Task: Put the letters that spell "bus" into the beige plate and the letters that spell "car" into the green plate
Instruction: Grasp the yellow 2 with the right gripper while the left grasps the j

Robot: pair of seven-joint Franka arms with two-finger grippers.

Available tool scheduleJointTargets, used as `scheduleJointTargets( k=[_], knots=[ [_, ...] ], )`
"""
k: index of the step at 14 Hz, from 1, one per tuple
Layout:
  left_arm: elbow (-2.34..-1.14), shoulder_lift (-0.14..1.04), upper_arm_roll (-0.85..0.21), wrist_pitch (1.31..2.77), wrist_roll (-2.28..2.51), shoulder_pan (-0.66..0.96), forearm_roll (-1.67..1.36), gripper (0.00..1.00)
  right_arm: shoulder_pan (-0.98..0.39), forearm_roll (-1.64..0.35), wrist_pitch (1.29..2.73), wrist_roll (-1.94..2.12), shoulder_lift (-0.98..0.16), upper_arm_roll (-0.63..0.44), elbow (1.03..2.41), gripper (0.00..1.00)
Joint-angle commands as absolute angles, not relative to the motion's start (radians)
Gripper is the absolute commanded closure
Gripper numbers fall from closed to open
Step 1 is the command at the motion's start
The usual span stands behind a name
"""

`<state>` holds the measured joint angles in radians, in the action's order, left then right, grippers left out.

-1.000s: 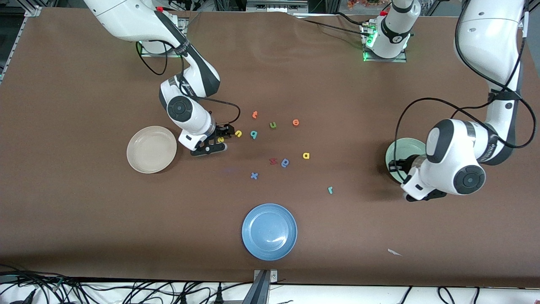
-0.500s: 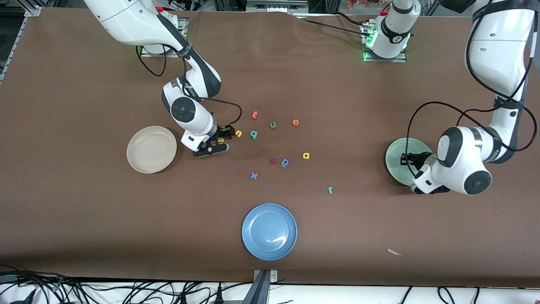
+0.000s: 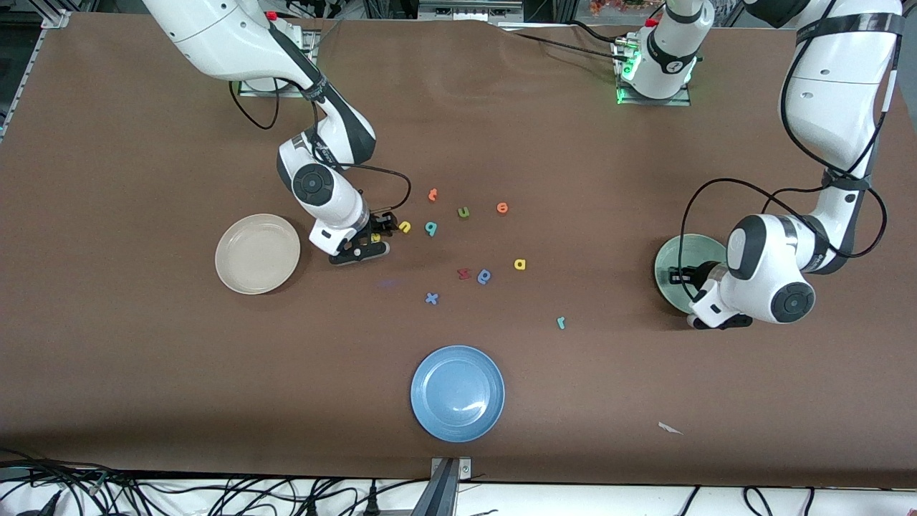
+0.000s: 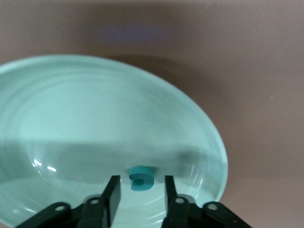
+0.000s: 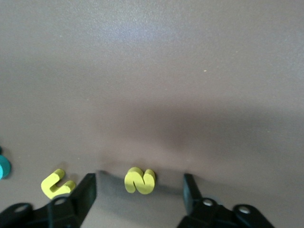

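Note:
My right gripper (image 3: pixel 375 235) is down at the table, open, straddling the yellow s (image 5: pixel 139 181) without touching it; its fingers (image 5: pixel 88 186) stand wide on either side. The yellow u (image 3: pixel 405 226) and the teal looped letter (image 3: pixel 430 228) lie just beside it. The beige plate (image 3: pixel 258 254) sits close by, toward the right arm's end. My left gripper (image 4: pixel 141 181) hangs open low over the green plate (image 4: pixel 71 118), and a teal c (image 4: pixel 141 178) lies in the plate between the parted jaws. The yellow a (image 3: pixel 520 264) and the teal r (image 3: pixel 561 322) rest on the table.
A blue plate (image 3: pixel 457 393) sits near the front edge. Other loose letters lie mid-table: a green u (image 3: pixel 463 211), two orange ones (image 3: pixel 432 194) (image 3: pixel 502 208), a red one (image 3: pixel 463 273), a darker blue looped one (image 3: pixel 485 276) and a blue x (image 3: pixel 430 298).
My left arm's hand has swung about over the green plate. My right gripper has edged slightly toward the yellow s and settled around it.

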<state>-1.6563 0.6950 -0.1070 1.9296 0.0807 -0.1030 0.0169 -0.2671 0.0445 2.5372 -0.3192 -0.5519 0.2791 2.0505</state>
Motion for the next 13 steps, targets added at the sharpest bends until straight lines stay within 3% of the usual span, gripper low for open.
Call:
scheduleJointTargets(
  k=[1,6,13],
  knots=[
    [-1.62,0.64,-0.12,1.924,0.086,-0.095,0.022,0.0,-0.271,0.069,2.559,-0.344,-0.548,0.279,2.068,0.3],
    [-1.508,0.67,-0.153,1.951,0.283,-0.006,-0.17,0.0,-0.27,0.084,2.56,-0.344,-0.552,0.279,2.066,0.39],
    [-1.462,0.782,-0.153,2.296,0.604,0.15,-0.173,0.0,-0.27,0.104,2.562,-0.344,-0.554,0.279,2.066,0.5]
  ],
)
